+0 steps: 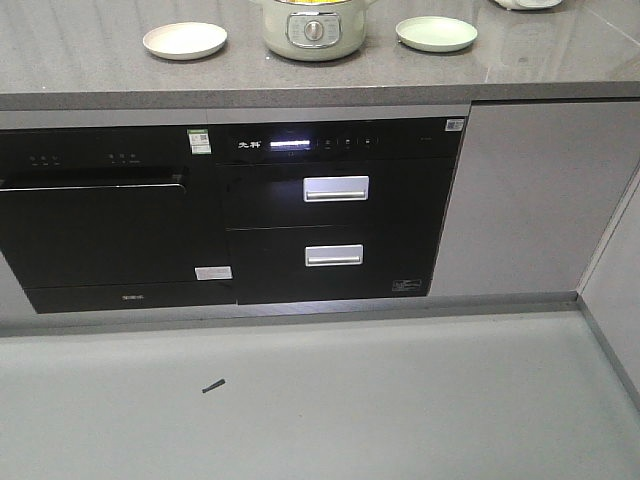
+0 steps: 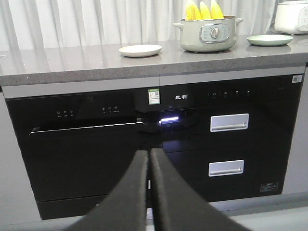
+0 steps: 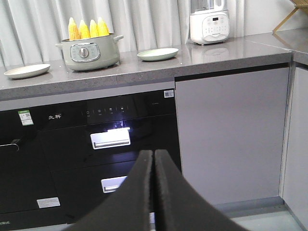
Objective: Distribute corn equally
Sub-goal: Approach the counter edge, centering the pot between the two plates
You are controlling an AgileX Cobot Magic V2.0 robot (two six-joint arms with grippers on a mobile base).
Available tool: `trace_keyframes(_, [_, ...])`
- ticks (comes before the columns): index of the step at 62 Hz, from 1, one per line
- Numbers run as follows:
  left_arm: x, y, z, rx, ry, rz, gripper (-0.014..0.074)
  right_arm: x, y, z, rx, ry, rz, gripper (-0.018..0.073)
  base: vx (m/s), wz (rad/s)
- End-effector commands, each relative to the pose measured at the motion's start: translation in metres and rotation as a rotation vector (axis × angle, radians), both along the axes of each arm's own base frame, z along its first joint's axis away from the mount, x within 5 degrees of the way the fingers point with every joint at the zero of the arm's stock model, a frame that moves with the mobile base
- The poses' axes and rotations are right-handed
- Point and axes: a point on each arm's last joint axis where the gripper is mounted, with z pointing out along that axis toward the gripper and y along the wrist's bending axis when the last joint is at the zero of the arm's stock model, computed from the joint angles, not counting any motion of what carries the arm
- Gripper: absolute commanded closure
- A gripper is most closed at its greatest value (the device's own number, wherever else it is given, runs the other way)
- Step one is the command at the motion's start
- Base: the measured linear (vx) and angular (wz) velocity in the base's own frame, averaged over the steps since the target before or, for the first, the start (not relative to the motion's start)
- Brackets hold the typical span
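The corn [image 3: 84, 30] stands tips-up in the pale green pot [image 3: 89, 55] on the grey counter [image 1: 100, 75]; the right wrist view shows four cobs, the left wrist view three, the fourth perhaps hidden. A cream plate [image 1: 184, 40] lies left of the pot and a green plate [image 1: 436, 33] right of it, both apart from it. The left gripper [image 2: 148, 154] and right gripper [image 3: 153, 155] each have fingers pressed together, holding nothing, low before the black appliances [image 1: 340, 210], well apart from the corn

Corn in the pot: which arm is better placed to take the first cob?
Probably left, only slightly: the pot with the corn lies nearer the middle of the left wrist view than of the right one.
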Motion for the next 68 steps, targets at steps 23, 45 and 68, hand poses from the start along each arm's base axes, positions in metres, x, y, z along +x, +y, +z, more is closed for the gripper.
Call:
trace_keyframes(23, [-0.0003,0.0,0.0025,-0.007,-0.075,0.001,0.0603,0.0,-0.0004,0.0043,-0.019,-0.069,-0.006,0.0565,0.06,-0.02])
trace_keyframes(45, [-0.0003,0.0,0.0025,-0.007,-0.075,0.001,0.0603,0.0,-0.0004,0.0043,-0.019,-0.069,-0.006,0.0565,0.08,-0.01])
trace_keyframes(68, [-0.0003,0.0,0.0025,-0.007,-0.075,0.001,0.0603,0.0,-0.0004,0.0043,-0.019,-0.069,-0.006,0.0565,0.09,0.0])
